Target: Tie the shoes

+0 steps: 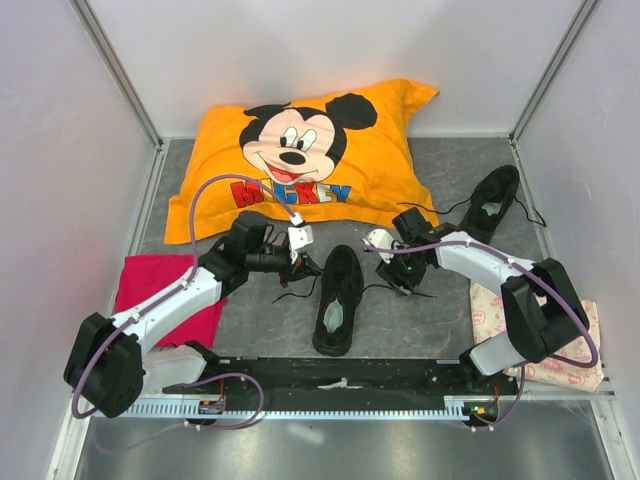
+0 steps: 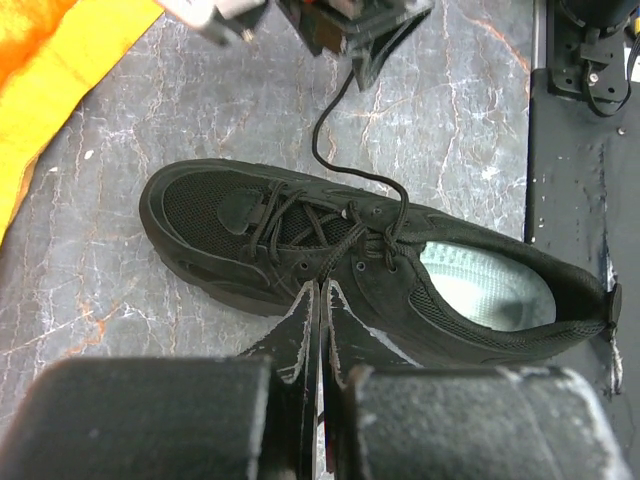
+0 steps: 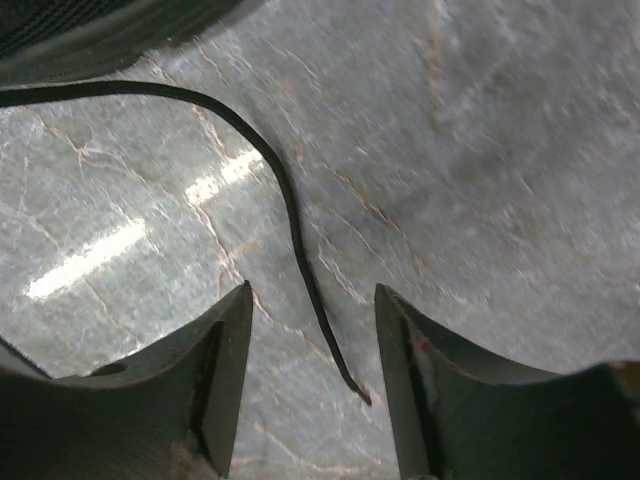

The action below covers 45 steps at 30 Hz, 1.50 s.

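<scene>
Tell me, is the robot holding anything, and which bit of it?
The left tool is shut on the shoe's lace, close to the eyelets. The right tool is open around its other lace end, not gripping it.

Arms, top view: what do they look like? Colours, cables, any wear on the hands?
Both alike: left arm and right arm have white links with bulky black joints, on a black base rail. A purple cable loops along each. Hands are black; left hand fingers show pale scuffed edges, right hand fingers look plain dark.
</scene>
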Motion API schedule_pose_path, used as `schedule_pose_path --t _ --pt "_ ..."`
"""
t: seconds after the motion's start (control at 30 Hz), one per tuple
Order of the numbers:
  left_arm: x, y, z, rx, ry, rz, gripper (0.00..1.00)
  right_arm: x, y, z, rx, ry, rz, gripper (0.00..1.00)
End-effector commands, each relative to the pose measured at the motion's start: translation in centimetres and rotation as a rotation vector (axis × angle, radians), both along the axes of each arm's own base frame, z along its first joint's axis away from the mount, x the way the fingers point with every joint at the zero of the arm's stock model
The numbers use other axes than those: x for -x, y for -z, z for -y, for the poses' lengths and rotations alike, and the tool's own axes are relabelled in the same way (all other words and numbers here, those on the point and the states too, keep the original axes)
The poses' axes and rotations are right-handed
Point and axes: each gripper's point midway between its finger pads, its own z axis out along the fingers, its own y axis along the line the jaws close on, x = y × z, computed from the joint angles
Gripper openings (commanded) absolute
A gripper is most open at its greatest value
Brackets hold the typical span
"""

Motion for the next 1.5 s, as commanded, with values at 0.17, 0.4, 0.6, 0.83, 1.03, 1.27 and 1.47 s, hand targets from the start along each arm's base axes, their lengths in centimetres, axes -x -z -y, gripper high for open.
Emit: schedule_pose_path --t 0.17,0.4,0.6,0.83,1.03,1.27,1.47 --pt "0.2 -1.4 0.1 0.055 -0.020 0.009 0.01 0.3 3.1 -0.4 0.092 -0.056 0.042 0.50" --pt "0.9 -2.2 -0.2 0.056 0.039 0.112 0.02 -1.5 0.6 -0.1 0.078 0.026 0.088 0.00" --pt "1.7 -3.3 -0.2 0.084 0.089 0.211 0.01 -6.5 -8.5 -2.9 -0.063 0.050 0.253 0.00" --pt "2.3 -3.7 -0.1 0.093 0.132 0.291 0.02 -11.1 -17.5 -8.7 -0.297 0.031 0.371 0.00" --pt "2.6 -3.8 0.1 0.108 0.152 0.331 0.02 -10.9 -17.8 -16.3 -0.367 -0.105 0.353 0.00" --pt "3.3 -3.6 -0.4 0.109 0.155 0.354 0.02 -10.3 -17.5 -25.4 -0.491 -0.173 0.304 0.00" --pt "3.0 -3.4 -0.7 0.095 0.121 0.350 0.01 -8.8 -17.7 -26.0 -0.487 -0.187 0.221 0.64"
